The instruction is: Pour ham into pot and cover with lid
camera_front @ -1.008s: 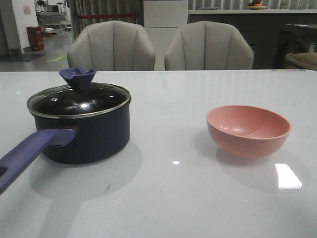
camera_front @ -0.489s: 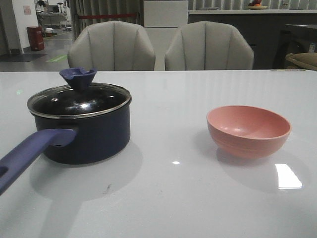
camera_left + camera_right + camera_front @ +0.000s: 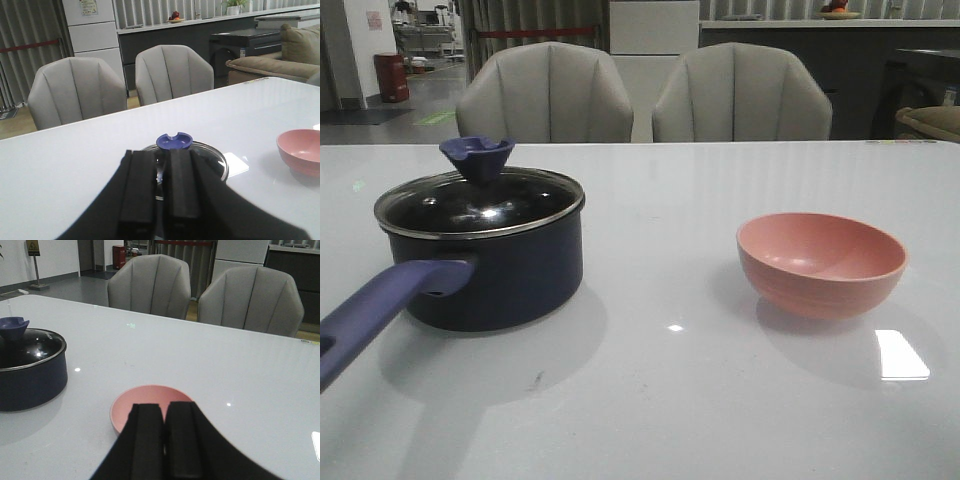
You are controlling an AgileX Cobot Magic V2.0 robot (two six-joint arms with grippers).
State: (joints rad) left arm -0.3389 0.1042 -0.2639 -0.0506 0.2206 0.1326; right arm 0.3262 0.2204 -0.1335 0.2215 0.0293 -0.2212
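You are lining the closed, empty left claw (image 3: 160, 200) behind the lid (image 3: 480, 203); open it, grasp the knob (image 3: 477, 156) squarely.

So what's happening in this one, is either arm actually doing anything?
Nothing is being handled at this moment. The pot sits on the table with the lid on it, and the pink bowl stands apart to its right, looking empty; no ham shows in any view. The left gripper hangs short of the pot and the right gripper short of the bowl, both with fingers close together and holding nothing. Neither arm shows in the front view.
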